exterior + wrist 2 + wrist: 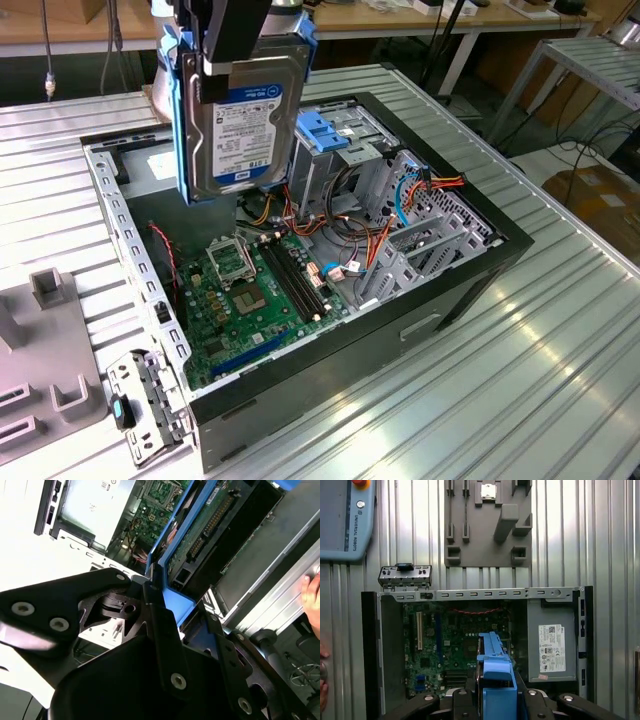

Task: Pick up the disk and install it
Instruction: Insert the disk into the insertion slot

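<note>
"Is the disk [245, 120] seated?"

"Not yet. The claw [238, 62] pinches it. It hangs upright beneath the claw, above the open computer case [480, 270]. I reckon it needs squaring with the drive cage [335, 150] lower down."

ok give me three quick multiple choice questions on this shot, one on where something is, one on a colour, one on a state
1. Where is the disk?
A) flat on the table
B) in the air above the open computer case
C) seated in the drive cage

2. What colour are the disk's side rails?
A) blue
B) red
C) yellow

3. What is the tool doing?
A) open and empty
B) shut on a cable
C) shut on the disk

Answers:
1 B: the exterior view shows it hanging clear over the motherboard.
2 A: blue strips run along its edges.
3 C: it clamps the disk, which hangs from it.
</note>
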`<state>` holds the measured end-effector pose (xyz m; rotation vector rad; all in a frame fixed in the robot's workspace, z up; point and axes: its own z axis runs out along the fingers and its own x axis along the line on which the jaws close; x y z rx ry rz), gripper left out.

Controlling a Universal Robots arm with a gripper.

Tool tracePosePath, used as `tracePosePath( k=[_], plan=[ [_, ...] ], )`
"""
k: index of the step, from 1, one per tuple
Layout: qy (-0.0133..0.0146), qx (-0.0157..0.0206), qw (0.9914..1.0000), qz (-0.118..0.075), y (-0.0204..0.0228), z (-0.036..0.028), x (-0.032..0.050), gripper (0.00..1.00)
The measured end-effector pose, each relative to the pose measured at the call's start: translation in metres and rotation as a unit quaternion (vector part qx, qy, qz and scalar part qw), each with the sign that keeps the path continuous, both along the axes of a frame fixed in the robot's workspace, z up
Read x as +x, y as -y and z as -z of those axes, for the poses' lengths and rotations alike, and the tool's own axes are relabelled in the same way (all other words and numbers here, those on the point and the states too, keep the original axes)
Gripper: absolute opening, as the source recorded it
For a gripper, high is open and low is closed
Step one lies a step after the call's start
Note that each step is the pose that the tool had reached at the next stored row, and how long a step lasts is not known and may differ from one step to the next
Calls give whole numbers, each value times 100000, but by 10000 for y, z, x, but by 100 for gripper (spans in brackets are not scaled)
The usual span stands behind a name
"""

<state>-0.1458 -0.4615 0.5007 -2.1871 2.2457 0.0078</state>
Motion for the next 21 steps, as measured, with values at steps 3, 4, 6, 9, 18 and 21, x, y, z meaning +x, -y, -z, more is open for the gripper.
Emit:
tracePosePath(
  k=[3,4,6,9,18,21],
  plan=[
    [-2,-5,100000,0,35,0,1,37],
    [-3,-4,100000,-1,44,1,1,37],
    [2,2,100000,2,72,3,1,37],
    [0,0,100000,0,100,4,1,37],
    [0,1,100000,0,224,9,6,37],
    [0,-1,100000,2,255,11,51,37]
  ],
)
